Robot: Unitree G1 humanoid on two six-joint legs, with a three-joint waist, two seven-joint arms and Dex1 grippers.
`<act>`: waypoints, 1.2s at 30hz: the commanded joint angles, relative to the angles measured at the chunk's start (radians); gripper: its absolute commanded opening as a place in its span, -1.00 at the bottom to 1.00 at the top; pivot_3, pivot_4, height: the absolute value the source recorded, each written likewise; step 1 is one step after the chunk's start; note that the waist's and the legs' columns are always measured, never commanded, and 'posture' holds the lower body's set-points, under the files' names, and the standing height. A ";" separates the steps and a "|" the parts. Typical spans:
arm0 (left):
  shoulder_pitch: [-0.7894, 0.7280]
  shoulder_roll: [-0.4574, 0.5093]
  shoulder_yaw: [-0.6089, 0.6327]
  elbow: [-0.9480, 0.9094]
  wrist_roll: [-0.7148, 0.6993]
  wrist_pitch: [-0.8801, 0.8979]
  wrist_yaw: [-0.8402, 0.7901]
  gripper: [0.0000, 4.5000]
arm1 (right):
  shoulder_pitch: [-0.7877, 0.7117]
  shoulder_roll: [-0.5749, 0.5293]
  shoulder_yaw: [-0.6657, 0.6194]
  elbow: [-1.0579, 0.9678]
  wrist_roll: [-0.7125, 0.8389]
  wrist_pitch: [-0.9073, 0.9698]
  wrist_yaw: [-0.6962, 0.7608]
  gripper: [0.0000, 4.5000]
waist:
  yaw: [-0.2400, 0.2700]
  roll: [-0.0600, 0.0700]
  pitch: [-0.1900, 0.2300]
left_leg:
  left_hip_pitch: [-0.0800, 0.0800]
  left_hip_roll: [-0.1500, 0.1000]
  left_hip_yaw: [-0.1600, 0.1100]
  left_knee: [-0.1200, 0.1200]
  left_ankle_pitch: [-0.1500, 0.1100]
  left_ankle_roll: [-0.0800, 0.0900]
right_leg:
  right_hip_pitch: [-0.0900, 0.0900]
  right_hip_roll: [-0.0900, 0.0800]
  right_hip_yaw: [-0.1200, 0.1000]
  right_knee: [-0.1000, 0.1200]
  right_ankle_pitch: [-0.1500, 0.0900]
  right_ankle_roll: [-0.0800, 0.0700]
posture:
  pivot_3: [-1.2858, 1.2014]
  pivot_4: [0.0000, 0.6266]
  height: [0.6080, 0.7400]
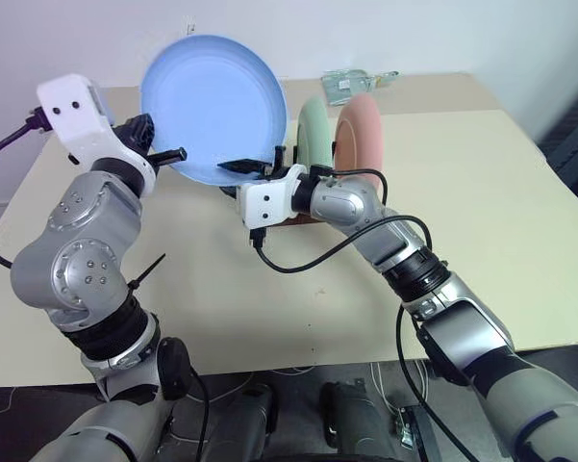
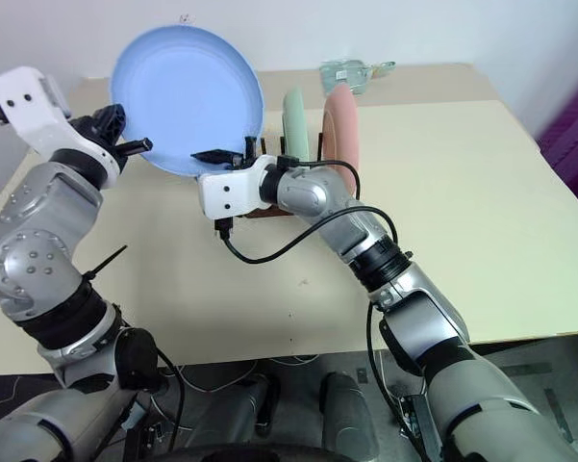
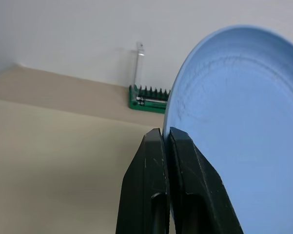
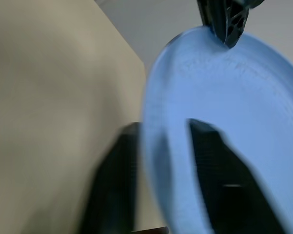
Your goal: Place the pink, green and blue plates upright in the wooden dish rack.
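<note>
The light blue plate (image 1: 212, 106) hangs tilted in the air above the table's back left. My left gripper (image 1: 178, 154) is shut on its left rim, and in the left wrist view the two fingers (image 3: 185, 161) pinch that edge. At the plate's lower right rim my right gripper (image 1: 242, 166) is closing on it, one finger on each face (image 4: 212, 161). Just right of it, the pale green plate (image 1: 313, 130) and the pink plate (image 1: 361, 130) stand upright in the wooden dish rack (image 1: 300, 219), which is mostly hidden behind my right wrist.
A green-based tool holder (image 1: 351, 85) lies at the table's far edge, behind the rack. The beige table (image 1: 519, 212) stretches open to the right and front. A black cable (image 1: 317, 255) loops from my right wrist over the tabletop.
</note>
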 commanded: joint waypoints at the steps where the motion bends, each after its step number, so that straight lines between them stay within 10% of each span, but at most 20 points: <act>1: -0.016 0.009 0.008 -0.048 -0.021 0.005 0.000 -1.00 | -0.027 0.013 -0.019 -0.019 -0.014 -0.025 -0.029 -0.99 | 0.000 0.000 0.000 | 0.000 0.000 0.000 0.000 0.000 0.000 | 0.000 0.000 0.000 0.000 0.000 0.000 | 0.03 -0.52 1.00; 5: -0.025 -0.036 0.054 -0.041 -0.077 -0.029 -0.006 -1.00 | -0.020 0.014 -0.027 -0.036 -0.026 -0.024 -0.039 -0.99 | 0.000 0.000 0.000 | 0.000 0.000 0.000 0.000 0.000 0.000 | 0.000 0.001 0.000 0.000 0.000 0.000 | 0.03 -0.52 1.00; 11: -0.135 -0.063 0.231 0.020 -0.151 -0.253 0.069 0.30 | -0.010 0.007 -0.035 -0.064 -0.010 -0.037 -0.022 -1.00 | 0.001 -0.003 0.002 | 0.000 0.001 0.000 0.000 0.000 -0.001 | 0.000 0.001 0.000 0.000 0.000 0.000 | 0.03 -0.52 1.00; 17: -0.041 0.189 0.300 0.174 -0.040 -0.410 0.050 0.30 | -0.017 0.014 -0.077 -0.106 0.082 -0.049 0.011 -1.00 | -0.006 -0.003 0.002 | 0.001 0.007 0.003 -0.001 0.000 -0.003 | -0.002 0.008 0.004 0.000 0.002 -0.004 | 0.03 -0.52 1.00; 21: 0.280 0.357 0.119 0.219 0.119 -0.497 -0.123 0.30 | -0.028 0.050 -0.184 -0.227 0.351 0.081 0.119 -1.00 | -0.005 -0.003 0.002 | 0.001 0.009 0.006 -0.002 -0.001 -0.004 | -0.004 0.010 0.009 0.000 0.003 -0.005 | 0.03 -0.52 1.00; 27: 0.529 0.266 -0.047 0.179 0.086 -0.628 -0.297 0.30 | -0.061 0.113 -0.394 -0.439 0.885 0.584 0.137 -1.00 | 0.009 -0.004 0.001 | 0.002 0.010 0.008 -0.002 -0.005 0.002 | -0.003 0.010 0.011 0.000 0.004 -0.007 | 0.03 -0.52 1.00; 36: 0.630 0.248 -0.197 0.132 0.042 -0.666 -0.480 0.30 | 0.135 0.170 -0.448 -0.531 1.161 0.964 0.019 -1.00 | -0.006 -0.003 0.001 | 0.002 0.015 0.016 -0.007 -0.005 0.003 | -0.009 0.011 0.016 0.000 0.006 -0.011 | 0.03 -0.52 1.00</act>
